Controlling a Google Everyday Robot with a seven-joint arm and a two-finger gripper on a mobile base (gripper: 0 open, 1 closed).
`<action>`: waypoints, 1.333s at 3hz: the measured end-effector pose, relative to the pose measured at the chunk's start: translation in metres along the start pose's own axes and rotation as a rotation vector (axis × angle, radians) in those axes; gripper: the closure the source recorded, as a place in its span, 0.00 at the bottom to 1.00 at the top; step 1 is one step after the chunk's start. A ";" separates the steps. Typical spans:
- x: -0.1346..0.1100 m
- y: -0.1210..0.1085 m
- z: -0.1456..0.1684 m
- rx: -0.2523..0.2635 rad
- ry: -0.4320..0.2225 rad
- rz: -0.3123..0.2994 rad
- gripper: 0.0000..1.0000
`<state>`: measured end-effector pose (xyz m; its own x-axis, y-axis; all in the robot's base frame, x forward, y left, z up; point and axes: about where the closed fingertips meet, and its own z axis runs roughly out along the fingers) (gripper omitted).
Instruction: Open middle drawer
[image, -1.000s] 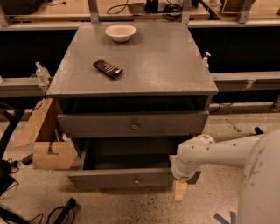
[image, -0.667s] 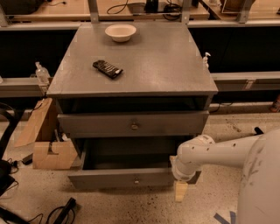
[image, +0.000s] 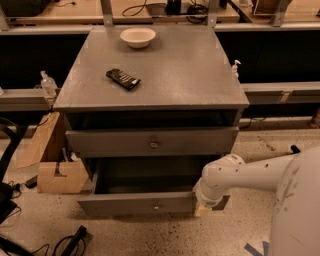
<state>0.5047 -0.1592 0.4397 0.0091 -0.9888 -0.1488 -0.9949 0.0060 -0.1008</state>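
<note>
Over speckled floor (image: 150, 235), flat grey middle drawer (image: 125, 204) juts open, gripper (image: 202, 210) beside; grip unclear.

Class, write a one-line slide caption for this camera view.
Robot's gripper at the right end of the pulled-out middle drawer of a grey cabinet.

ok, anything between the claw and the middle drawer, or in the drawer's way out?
Nothing visible. The claw is at the right end of the middle drawer front, which is already pulled out. On the floor ahead there are black cables, off toward its left corner.
</note>
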 end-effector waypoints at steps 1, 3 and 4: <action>0.000 0.003 0.000 -0.004 0.003 0.002 0.71; -0.001 0.027 -0.001 -0.033 0.020 0.025 1.00; -0.005 0.065 -0.005 -0.092 0.047 0.062 1.00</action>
<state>0.4395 -0.1547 0.4387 -0.0554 -0.9929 -0.1054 -0.9984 0.0560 -0.0023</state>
